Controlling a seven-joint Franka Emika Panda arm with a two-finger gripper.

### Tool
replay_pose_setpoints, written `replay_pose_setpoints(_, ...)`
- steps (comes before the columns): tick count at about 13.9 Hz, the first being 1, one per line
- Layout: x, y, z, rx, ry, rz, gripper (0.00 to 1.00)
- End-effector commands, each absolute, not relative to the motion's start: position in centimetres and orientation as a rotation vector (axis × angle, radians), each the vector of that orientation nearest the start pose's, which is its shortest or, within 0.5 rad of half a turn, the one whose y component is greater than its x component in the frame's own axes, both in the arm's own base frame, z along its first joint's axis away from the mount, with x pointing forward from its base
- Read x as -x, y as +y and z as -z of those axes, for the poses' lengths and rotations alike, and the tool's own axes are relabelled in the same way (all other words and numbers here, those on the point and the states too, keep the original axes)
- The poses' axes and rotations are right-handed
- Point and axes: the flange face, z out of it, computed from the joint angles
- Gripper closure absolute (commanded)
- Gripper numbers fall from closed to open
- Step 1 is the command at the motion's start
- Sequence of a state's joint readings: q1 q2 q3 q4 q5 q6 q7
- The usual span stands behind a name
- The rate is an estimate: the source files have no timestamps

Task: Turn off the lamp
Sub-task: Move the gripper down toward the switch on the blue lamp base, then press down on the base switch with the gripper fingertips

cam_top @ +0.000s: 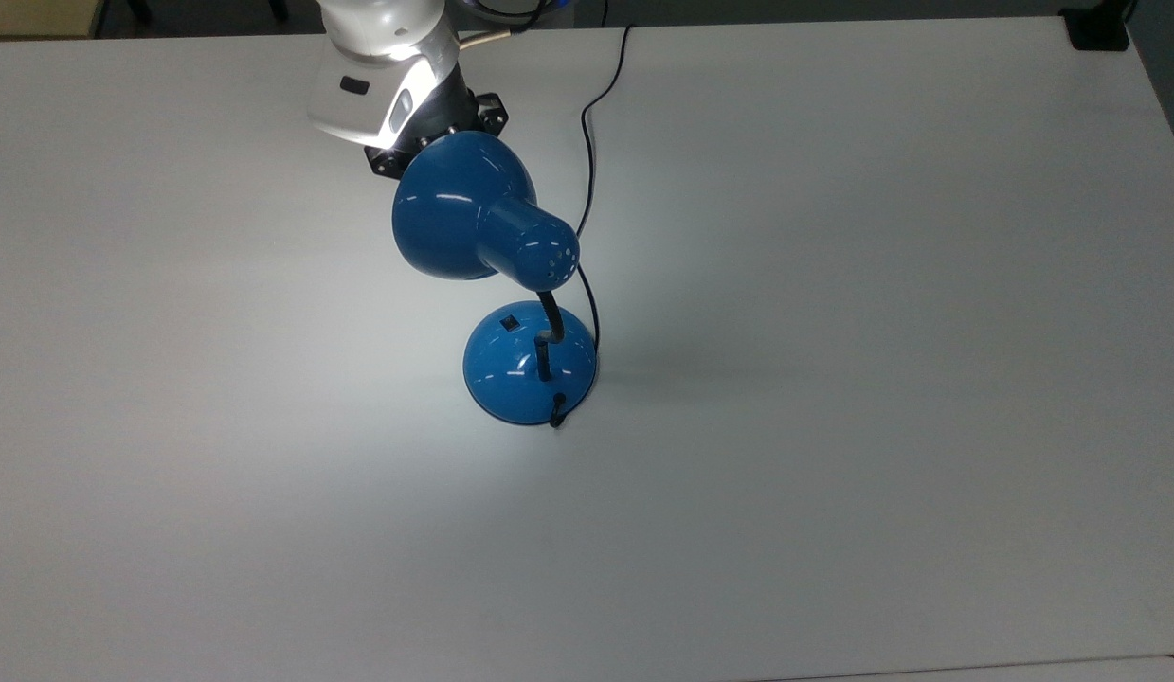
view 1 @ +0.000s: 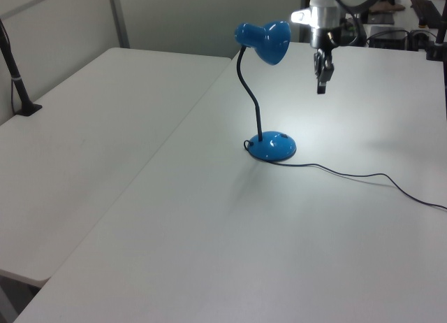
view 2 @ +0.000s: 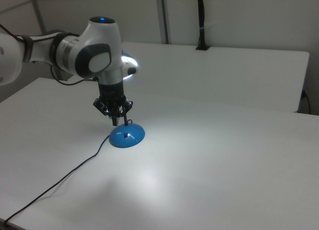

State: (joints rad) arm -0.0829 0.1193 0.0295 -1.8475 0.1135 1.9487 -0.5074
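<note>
The lamp (cam_top: 499, 275) stands near the middle of the white surface (cam_top: 880, 332), lit, throwing a bright pool around its base (cam_top: 528, 365). Your hand (view 1: 321, 75) hangs above the surface just beside the shade (view 1: 272, 41), on the left view's right, pointing down. You cannot tell whether its fingers are apart or together. The black cord (view 1: 363, 176) trails across the surface from the base.

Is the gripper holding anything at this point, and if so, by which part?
Nothing is held. The gripper hangs in the air beside the lamp, apart from its shade and above the table.
</note>
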Motion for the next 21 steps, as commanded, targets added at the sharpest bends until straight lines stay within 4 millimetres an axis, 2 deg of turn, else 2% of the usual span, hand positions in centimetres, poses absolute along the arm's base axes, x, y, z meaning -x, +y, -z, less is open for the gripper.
replay_pose_setpoints(1, -60.6, -2.1, -42.4, 2.988, -0.253, 0.141, 1.0)
replay_pose_setpoints(3, -61.6, -2.1, -40.2, 2.999, -0.095, 0.208, 1.0)
replay_pose_setpoints(9, -62.8, -0.9, -37.3, 2.987, 0.096, 0.27, 1.0)
replay_pose_setpoints(13, -63.3, 1.1, -35.8, 2.974, 0.168, 0.278, 1.0)
replay_pose_setpoints(21, -63.2, 1.4, -34.1, 2.978, 0.171, 0.248, 1.0)
